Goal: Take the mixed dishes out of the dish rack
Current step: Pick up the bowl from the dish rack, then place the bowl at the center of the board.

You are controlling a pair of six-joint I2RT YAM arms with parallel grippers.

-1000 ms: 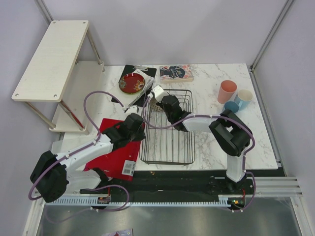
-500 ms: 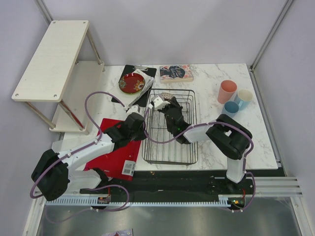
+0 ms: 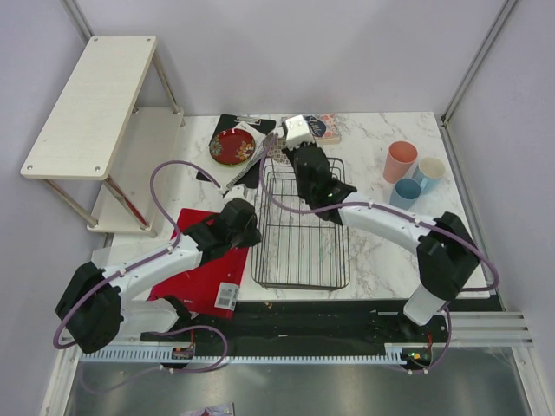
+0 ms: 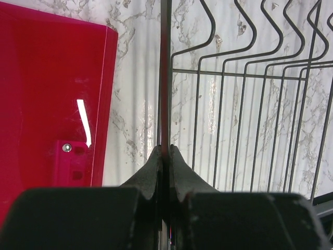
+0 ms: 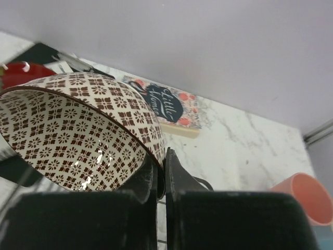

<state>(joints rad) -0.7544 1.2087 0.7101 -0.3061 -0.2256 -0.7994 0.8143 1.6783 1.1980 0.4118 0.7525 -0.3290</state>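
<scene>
The black wire dish rack lies mid-table. My left gripper is shut on its left rim wire, fingertips pinching it. My right gripper is shut on the rim of the brown-patterned bowl, held tilted above the rack's far end; the bowl barely shows in the top view. The red floral plate lies far left of the rack. The pink cup, light blue mug and darker blue cup stand at the right. The lime green plate is out of view.
A red square board lies left of the rack, under my left arm. A book lies at the far edge behind the bowl. A white wooden shelf stands far left. A dark clipboard lies under the red plate.
My right gripper has lifted the bowl out of the rack's far left corner, up and toward the far edge. The rack has shifted slightly right. My left gripper stays on the rim.
</scene>
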